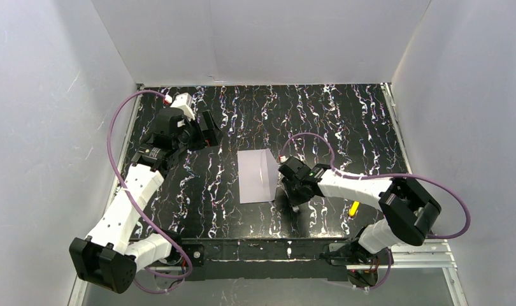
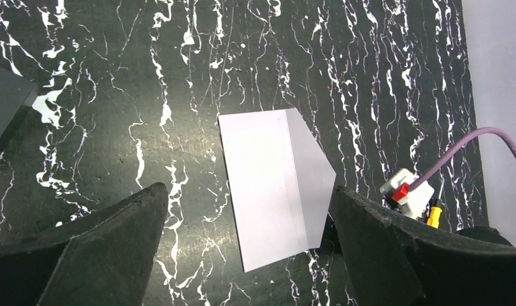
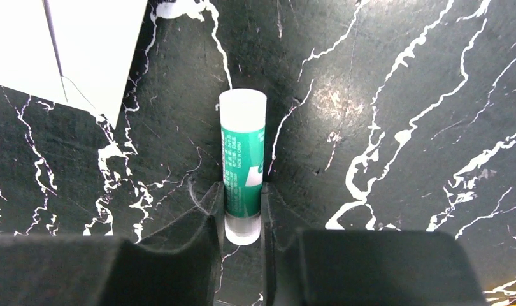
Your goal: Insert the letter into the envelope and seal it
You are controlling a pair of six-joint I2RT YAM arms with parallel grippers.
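Observation:
The pale lavender envelope (image 1: 255,176) lies flat at the table's middle, its flap pointing right towards my right gripper. It also shows in the left wrist view (image 2: 271,188) and at the top left of the right wrist view (image 3: 71,44). The letter does not show in any view. My right gripper (image 1: 291,190) is low, just right of the envelope, and is shut (image 3: 241,191) on a green glue stick (image 3: 243,166) with a white cap. My left gripper (image 1: 207,131) is open and empty, raised at the far left, with its jaws wide apart (image 2: 247,190).
A small yellow object (image 1: 354,208) lies near the front right, under the right arm. A flat dark grey piece (image 2: 4,102) lies at the left wrist view's left edge. White walls close in the table on three sides.

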